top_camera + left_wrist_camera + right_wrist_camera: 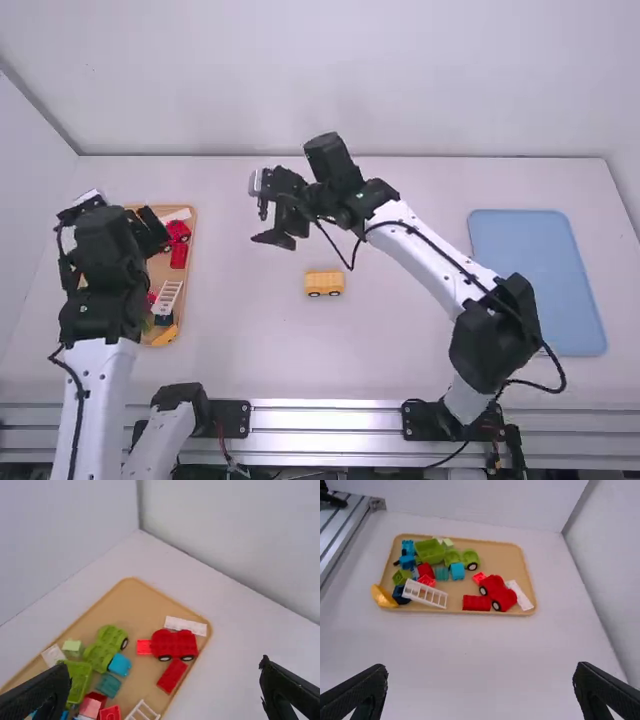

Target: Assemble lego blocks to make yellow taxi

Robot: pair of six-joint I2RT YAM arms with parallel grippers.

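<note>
- High view: the right gripper (262, 224) hung over the table, its fingers spread with nothing between them.
- The yellow car (325, 284) stood upright on its wheels, on the table (400, 340), to the right of that gripper and nearer the camera, apart from it.
- The left gripper (112, 216) was at the tray (194, 232), its fingers wide apart and empty.
- The yellow block (165, 337) lay at the tray's corner, nearer the camera than the left gripper.
- Right wrist view: beyond the right gripper's fingertips, well apart from them, the tray held the red car (495, 591), the ladder (425, 594), the green bin (430, 551) and the green car (469, 559).
- Left wrist view: the red block (172, 675) lay beside the red car, out past the left gripper's fingertips.
- The blue mat (540, 280) lay well to the right of both grippers.
</note>
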